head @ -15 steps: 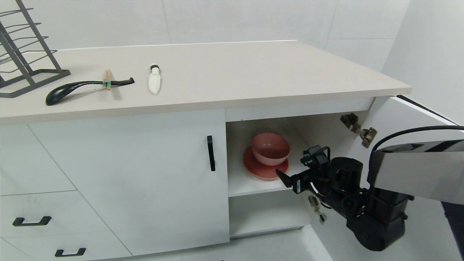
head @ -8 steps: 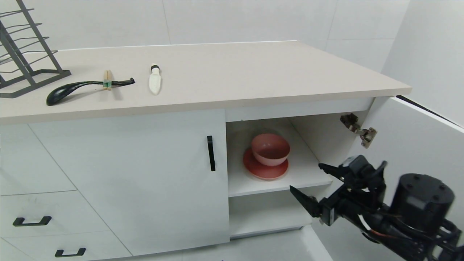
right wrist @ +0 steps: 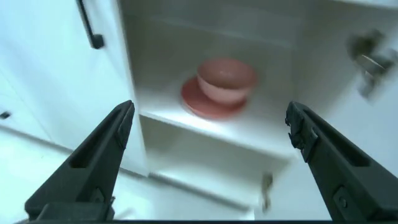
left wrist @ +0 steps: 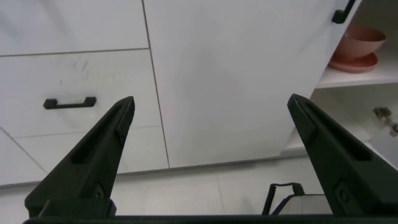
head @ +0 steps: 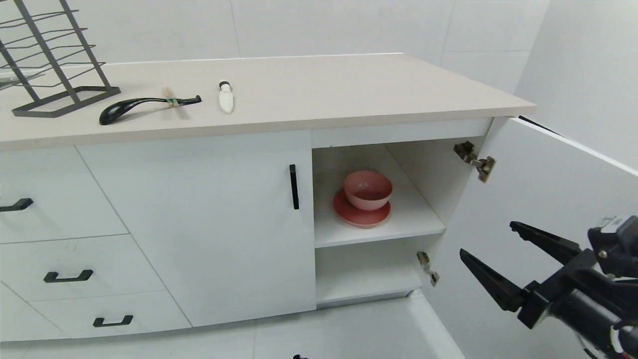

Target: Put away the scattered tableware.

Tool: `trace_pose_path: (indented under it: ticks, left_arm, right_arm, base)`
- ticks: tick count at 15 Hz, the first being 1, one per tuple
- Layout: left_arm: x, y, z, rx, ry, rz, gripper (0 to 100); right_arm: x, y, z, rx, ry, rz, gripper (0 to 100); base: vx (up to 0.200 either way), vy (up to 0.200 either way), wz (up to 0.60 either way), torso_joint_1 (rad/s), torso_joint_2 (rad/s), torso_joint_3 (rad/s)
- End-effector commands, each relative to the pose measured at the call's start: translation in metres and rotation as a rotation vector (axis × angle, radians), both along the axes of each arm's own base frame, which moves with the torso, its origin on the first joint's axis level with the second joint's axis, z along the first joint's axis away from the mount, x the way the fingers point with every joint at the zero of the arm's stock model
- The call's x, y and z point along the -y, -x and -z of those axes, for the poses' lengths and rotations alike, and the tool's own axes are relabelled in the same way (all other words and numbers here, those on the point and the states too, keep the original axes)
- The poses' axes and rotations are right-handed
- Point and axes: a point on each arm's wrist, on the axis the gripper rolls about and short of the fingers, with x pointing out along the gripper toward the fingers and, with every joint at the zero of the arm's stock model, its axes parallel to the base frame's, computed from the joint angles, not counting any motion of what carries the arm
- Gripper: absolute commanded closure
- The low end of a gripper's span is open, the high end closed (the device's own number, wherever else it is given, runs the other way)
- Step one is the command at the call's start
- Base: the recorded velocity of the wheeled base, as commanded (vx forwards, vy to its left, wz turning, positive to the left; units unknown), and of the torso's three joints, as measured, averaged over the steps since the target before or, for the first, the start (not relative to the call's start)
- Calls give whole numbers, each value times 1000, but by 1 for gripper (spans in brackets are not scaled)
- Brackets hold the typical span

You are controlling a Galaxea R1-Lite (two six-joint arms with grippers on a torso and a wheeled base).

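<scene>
Right claw (head: 486, 238): released, fingers spread wide, low before the cabinet's (head: 423, 164) open door (head: 523, 199); left claw (left wrist: 209, 102): likewise spread. Pink bowl (head: 368, 188) sits on red plate (head: 361, 218) on the cabinet's upper shelf (head: 408, 224). Black ladle (head: 124, 105), short wooden sticks (head: 170, 95) and white utensil (head: 226, 97) lie on the surface (head: 324, 89) above the cabinet, toward its left.

Table (head: 324, 94): wire rack (head: 55, 60) at far left. Beside it lies a black spoon (head: 129, 105), with a short wooden stick (head: 172, 99) with a green band across its handle. A small white utensil (head: 226, 97) lies just right of that.

Cupboard below: right door (head: 538, 199) swung wide, left door (head: 209, 224) closed. Upper shelf (head: 418, 224) holds a pink bowl (head: 368, 189) sitting on a red plate (head: 359, 218).

Right pincer (head: 486, 238) is low at the right, in front of the open door, fingers spread, empty.
</scene>
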Motion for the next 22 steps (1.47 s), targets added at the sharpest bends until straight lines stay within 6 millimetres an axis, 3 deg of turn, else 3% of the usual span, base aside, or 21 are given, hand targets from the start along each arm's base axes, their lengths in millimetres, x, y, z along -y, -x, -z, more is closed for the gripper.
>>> trace_pose_path:
  ticks: [1, 3, 5, 8, 11, 17, 22]
  left_arm:
    - [0, 0, 0, 0, 1, 0, 0]
    - [0, 0, 0, 0, 1, -2, 0]
    - [0, 0, 0, 0, -2, -2, 0]
    - [0, 0, 0, 0, -5, 0, 0]
    - [0, 0, 0, 0, -5, 0, 0]
    - [0, 0, 0, 0, -2, -2, 0]
    - [0, 0, 0, 0, 0, -2, 0]
  right_arm:
    - [20, 25, -10, -19, -53, 81, 0]
    - [49, 58, -7, -58, -50, 171, 0]
    - [78, 105, 15, -104, -29, 295, 0]
    - [89, 148, 36, 80, -24, 456, 0]
    - [88, 151, 44, 39, 6, 417, 0]
    - [86, 151, 44, 37, 14, 338, 0]
    - [81, 152, 48, 6, 4, 374, 0]
  base:
    - [-200, 0, 0, -2, 2, 7]
    - [-200, 0, 0, 0, 0, 2]
    - [-200, 0, 0, 2, 2, 5]
    - [-200, -133, 0, 4, -2, 2]
    - [-200, -200, 0, 6, 4, 2]
    - [0, -200, 0, 3, -2, 4]
    - [0, 0, 0, 0, 0, 0]
